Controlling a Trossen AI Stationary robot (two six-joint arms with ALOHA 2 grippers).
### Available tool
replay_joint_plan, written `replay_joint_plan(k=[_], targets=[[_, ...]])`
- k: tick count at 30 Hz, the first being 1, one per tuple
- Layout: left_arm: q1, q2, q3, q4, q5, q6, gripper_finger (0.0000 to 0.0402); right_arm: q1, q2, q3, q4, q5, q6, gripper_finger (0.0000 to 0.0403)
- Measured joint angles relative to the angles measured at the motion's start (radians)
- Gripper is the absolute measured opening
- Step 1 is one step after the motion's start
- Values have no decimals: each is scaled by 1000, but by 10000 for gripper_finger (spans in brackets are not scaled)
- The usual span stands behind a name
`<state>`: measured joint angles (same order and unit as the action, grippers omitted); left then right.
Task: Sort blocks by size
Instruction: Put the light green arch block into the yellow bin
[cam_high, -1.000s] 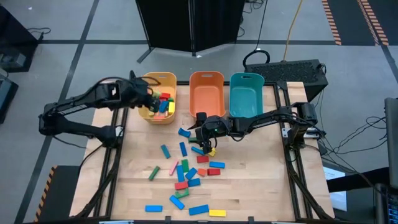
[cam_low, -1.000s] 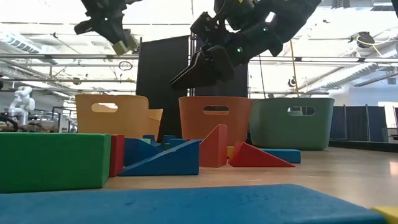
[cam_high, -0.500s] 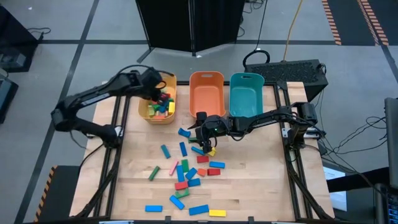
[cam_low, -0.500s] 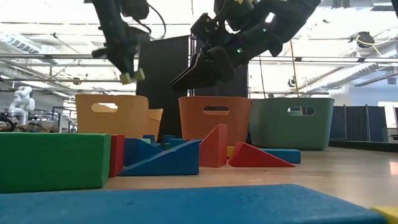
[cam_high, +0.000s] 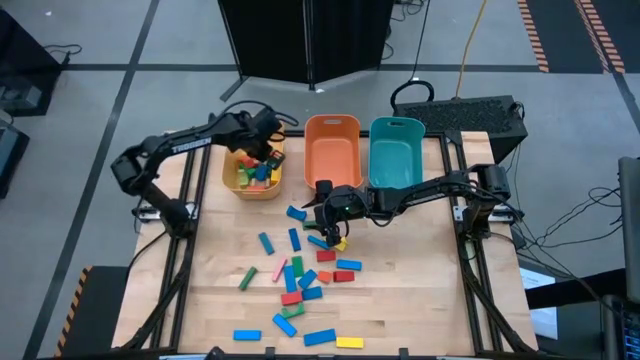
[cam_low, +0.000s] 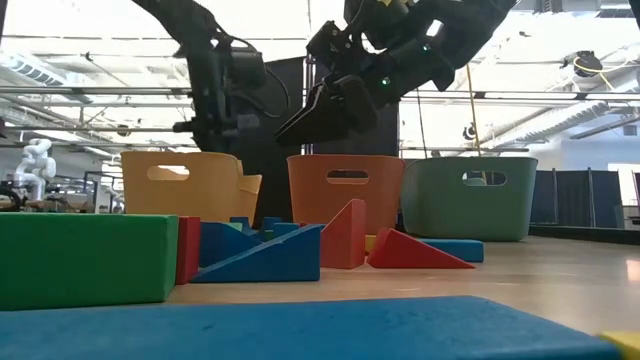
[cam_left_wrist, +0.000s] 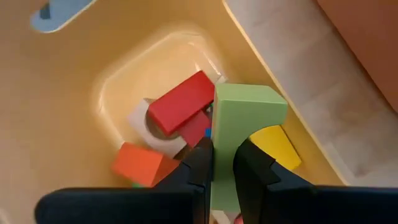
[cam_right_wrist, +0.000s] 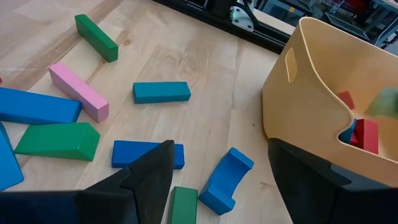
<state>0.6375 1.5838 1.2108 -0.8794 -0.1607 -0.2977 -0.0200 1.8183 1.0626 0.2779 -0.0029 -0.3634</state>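
Note:
My left gripper (cam_high: 268, 152) hangs over the yellow bin (cam_high: 237, 186) at the table's far left, shut on a light green block (cam_left_wrist: 241, 118). Red, orange, yellow and white blocks (cam_left_wrist: 180, 112) lie on the bin's floor below it. My right gripper (cam_high: 326, 228) is open above the far end of the scatter of blocks (cam_high: 300, 272) in the table's middle, and nothing is between its fingers (cam_right_wrist: 149, 174). In the low view the left gripper (cam_low: 226, 122) is above the yellow bin (cam_low: 190, 185), and the right gripper (cam_low: 318, 112) is in front of the orange bin (cam_low: 346, 190). My left gripper pinches the light green block between its two fingers (cam_left_wrist: 200, 167), on two opposite side faces at its near end (cam_left_wrist: 224, 163). The fingers point steeply down into the bin. The block sticks out past the fingertips, over the blocks in the bin.
The orange bin (cam_high: 332, 150) and the teal bin (cam_high: 396, 150) stand side by side right of the yellow one, along the far edge. Blue, green, red, pink and yellow blocks lie scattered from the table's middle to its near edge (cam_high: 320, 338). Bare wood lies at the near left (cam_high: 205, 290).
My left gripper, still shut on the light green block, has swung from the yellow bin's left side toward the table's right and sunk down over the bin, tipping more steeply downward. The right arm has kept still.

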Motion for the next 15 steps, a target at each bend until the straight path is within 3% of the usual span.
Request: replay_joint_plan(k=[15], targets=[[92,129,0,44,15,68,43,0,0,0,-15,0,-20,247]])
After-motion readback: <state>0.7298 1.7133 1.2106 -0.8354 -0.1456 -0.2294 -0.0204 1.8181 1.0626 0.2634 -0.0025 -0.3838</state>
